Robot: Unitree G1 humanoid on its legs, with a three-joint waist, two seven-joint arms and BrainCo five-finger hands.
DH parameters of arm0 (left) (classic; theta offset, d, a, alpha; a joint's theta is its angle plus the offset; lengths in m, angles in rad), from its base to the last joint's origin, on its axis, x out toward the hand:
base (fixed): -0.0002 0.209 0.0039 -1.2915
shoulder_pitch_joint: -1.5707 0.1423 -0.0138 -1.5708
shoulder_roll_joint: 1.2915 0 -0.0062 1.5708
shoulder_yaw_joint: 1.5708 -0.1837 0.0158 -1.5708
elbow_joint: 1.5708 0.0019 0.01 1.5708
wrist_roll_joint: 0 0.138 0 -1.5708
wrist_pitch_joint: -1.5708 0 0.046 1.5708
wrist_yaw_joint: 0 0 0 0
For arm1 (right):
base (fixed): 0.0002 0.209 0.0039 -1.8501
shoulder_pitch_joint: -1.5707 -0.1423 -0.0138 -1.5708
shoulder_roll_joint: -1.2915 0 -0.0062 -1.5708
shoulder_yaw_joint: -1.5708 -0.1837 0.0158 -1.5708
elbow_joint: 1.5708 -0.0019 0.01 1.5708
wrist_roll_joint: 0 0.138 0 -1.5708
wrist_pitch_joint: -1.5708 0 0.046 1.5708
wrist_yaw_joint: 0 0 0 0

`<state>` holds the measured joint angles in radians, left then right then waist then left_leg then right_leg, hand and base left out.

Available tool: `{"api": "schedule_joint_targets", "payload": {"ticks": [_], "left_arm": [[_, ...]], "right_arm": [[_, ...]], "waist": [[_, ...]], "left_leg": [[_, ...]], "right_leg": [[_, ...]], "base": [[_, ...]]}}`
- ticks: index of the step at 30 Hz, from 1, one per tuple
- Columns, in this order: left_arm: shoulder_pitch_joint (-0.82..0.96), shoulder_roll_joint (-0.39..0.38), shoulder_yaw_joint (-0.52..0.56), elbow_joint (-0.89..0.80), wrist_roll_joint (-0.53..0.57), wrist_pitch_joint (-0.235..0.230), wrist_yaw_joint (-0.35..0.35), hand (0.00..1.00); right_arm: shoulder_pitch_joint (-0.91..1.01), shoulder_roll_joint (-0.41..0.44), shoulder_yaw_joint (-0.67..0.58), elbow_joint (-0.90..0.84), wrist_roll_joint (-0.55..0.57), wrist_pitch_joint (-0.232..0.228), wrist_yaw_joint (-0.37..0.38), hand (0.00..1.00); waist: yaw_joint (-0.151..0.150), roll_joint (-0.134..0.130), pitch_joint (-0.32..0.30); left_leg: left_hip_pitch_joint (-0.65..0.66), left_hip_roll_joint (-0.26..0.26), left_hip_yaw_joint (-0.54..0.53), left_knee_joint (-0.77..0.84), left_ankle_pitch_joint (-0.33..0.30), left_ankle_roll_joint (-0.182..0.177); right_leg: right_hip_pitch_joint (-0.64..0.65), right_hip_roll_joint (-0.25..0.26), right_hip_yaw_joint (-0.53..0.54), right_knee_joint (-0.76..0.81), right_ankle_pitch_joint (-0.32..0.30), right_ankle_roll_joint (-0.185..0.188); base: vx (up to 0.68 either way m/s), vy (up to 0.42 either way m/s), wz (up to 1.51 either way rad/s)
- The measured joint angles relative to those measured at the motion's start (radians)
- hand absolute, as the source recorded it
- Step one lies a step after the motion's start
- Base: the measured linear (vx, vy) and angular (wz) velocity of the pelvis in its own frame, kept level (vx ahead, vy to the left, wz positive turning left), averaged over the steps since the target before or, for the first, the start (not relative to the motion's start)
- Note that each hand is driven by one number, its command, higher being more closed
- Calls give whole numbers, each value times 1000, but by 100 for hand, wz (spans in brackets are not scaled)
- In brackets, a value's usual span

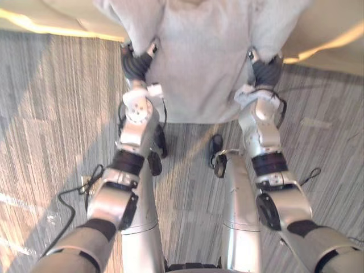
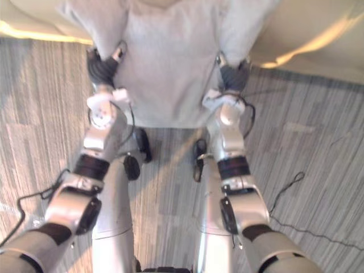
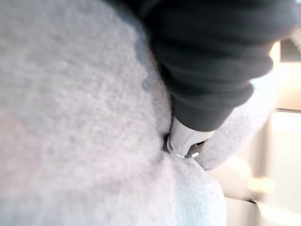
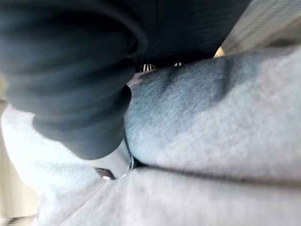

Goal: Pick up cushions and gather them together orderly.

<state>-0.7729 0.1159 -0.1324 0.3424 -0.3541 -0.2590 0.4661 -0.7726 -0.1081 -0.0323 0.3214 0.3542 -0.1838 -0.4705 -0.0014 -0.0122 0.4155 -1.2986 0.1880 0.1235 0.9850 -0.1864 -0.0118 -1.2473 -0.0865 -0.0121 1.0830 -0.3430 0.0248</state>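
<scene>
A Unitree G1 humanoid held a large grey cushion (image 1: pixel 199 62) out in front of itself, one hand on each side, at the front edge of a cream-coloured sofa (image 1: pixel 335 28) (or a similar upholstered piece). The left hand (image 1: pixel 136 63) gripped a fold of the cushion's left flank and the right hand (image 1: pixel 266 71) a fold of its right flank, so the soft cover bulged around both dark ribbed wrists. Seen close up from each wrist, the left hand (image 3: pixel 211 61) and the right hand (image 4: pixel 70 70) were sunk deep in the grey cloth, each curled into the fabric. The cushion hung upright between the arms, its lower edge apparently clear of the grey striped floor (image 1: pixel 51 114) and its upper part in front of the sofa's edge. Whether it touched the sofa there could not be made out. As a judgement, the pick-up looked done for this cushion, gripped at each side by the hands and carried by them. Setting it down neatly beside the others was yet to come, and nothing here showed where that pile was to be. The soft filling seemed likely to sag or slip if the grip eased on either side.
</scene>
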Motion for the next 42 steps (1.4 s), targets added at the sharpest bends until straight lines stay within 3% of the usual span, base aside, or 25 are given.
{"api": "schedule_joint_targets", "payload": {"ticks": [5,9,14,19,21,22,23,24,26,28,29,30,31,32,33,35,36,38,40,42], "left_arm": [[250,-66,-50,-197,46,-25,-22,100],[496,-87,-85,-307,63,-41,-60,100],[721,-90,-107,-409,68,-42,-113,100],[843,-87,-116,-468,65,-45,-169,100],[874,-81,-116,-470,58,-48,-188,100],[892,-75,-116,-469,57,-43,-197,100],[897,-73,-117,-469,57,-39,-199,100],[907,-72,-118,-468,57,-35,-205,100],[909,-69,-122,-468,57,-34,-205,100],[899,-68,-122,-466,58,-39,-205,100],[898,-68,-123,-461,59,-40,-205,100],[890,-67,-127,-426,66,-41,-207,100],[888,-62,-133,-411,68,-40,-207,100],[882,-71,-154,-357,70,-37,-207,100],[900,-75,-163,-331,71,-29,-209,100],[911,-93,-163,-328,71,-13,-211,100],[911,-105,-163,-329,70,-12,-215,100],[915,-108,-166,-331,70,-13,-229,100],[924,-108,-166,-355,68,-14,-237,100],[923,-113,-167,-392,67,-15,-253,100]], "right_arm": [[296,36,39,-230,-40,-65,34,100],[563,47,91,-371,-86,-69,82,100],[796,52,133,-489,-178,-69,148,100],[907,62,143,-543,-209,-69,187,100],[933,69,143,-540,-229,-68,194,100],[956,72,147,-539,-237,-66,196,100],[962,71,148,-539,-238,-64,196,100],[973,70,149,-532,-237,-63,197,100],[977,70,149,-502,-237,-63,198,100],[976,70,147,-471,-237,-62,209,100],[975,70,142,-461,-237,-62,215,100],[975,68,128,-438,-238,-60,221,100],[975,67,123,-429,-237,-60,221,100],[972,54,105,-409,-237,-54,221,100],[980,44,98,-405,-236,-38,221,100],[990,36,94,-414,-236,-32,222,100],[996,26,92,-423,-235,-29,222,100],[1022,23,89,-467,-231,-27,221,100],[1041,22,89,-536,-229,-28,221,100],[1033,22,79,-582,-229,-32,219,100]], "waist": [[-4,-12,-22],[-5,-25,-67],[2,-32,-173],[11,-30,-220],[13,-29,-221],[12,-30,-222],[11,-30,-222],[9,-27,-220],[6,-20,-231],[2,-43,-266],[1,-43,-273],[-5,-49,-293],[-10,-62,-306],[-11,-18,-315],[-2,16,-335],[-7,45,-339],[-5,50,-338],[8,50,-338],[12,51,-344],[20,57,-348]], "left_leg": [[333,-13,18,-153,-7,-17],[615,-25,42,-297,-15,-31],[834,-26,91,-431,-19,-29],[955,-20,128,-454,-76,-30],[996,-7,155,-445,-109,-30],[1034,-3,172,-436,-128,-28],[1049,-3,176,-435,-135,-30],[1091,1,182,-438,-152,-25],[1132,3,184,-455,-162,-16],[1149,-1,178,-490,-165,-22],[1153,-2,171,-502,-165,-22],[1169,-17,155,-541,-164,-32],[1178,-34,133,-557,-162,-57],[1199,-24,83,-571,-166,-97],[1222,-6,68,-583,-138,-123],[1192,32,20,-462,-117,-142],[1125,68,9,-280,-64,-141],[1049,117,22,-61,-45,-120],[1000,138,82,-28,-42,-77],[956,142,126,-129,-54,-47]], "right_leg": [[332,-1,-14,-165,2,3],[620,2,-18,-339,20,25],[846,6,-21,-541,70,48],[958,8,-4,-588,89,61],[919,4,-10,-470,119,115],[875,-7,-15,-339,158,172],[862,-14,-21,-299,179,172],[834,-35,-49,-214,232,151],[830,-56,-98,-179,204,90],[821,-71,-166,-305,120,65],[821,-68,-177,-357,120,64],[835,-49,-176,-520,145,58],[858,-44,-166,-611,185,34],[887,-17,-180,-621,200,-34],[905,3,-195,-625,184,-49],[959,31,-219,-639,163,-80],[1012,50,-228,-668,154,-95],[1108,69,-233,-724,148,-105],[1165,68,-232,-765,148,-105],[1189,64,-225,-788,148,-105]], "base": [[117,-40,-2],[158,2,-11],[190,69,-19],[96,76,-27],[47,64,-43],[45,61,-36],[94,50,-27],[104,23,-16],[148,-27,-10],[240,-133,1],[265,-184,16],[244,-158,26],[322,-188,31],[362,-130,11],[382,-136,1],[416,-169,3],[474,-183,8],[421,-90,-7],[291,3,-15],[195,89,-19]]}}
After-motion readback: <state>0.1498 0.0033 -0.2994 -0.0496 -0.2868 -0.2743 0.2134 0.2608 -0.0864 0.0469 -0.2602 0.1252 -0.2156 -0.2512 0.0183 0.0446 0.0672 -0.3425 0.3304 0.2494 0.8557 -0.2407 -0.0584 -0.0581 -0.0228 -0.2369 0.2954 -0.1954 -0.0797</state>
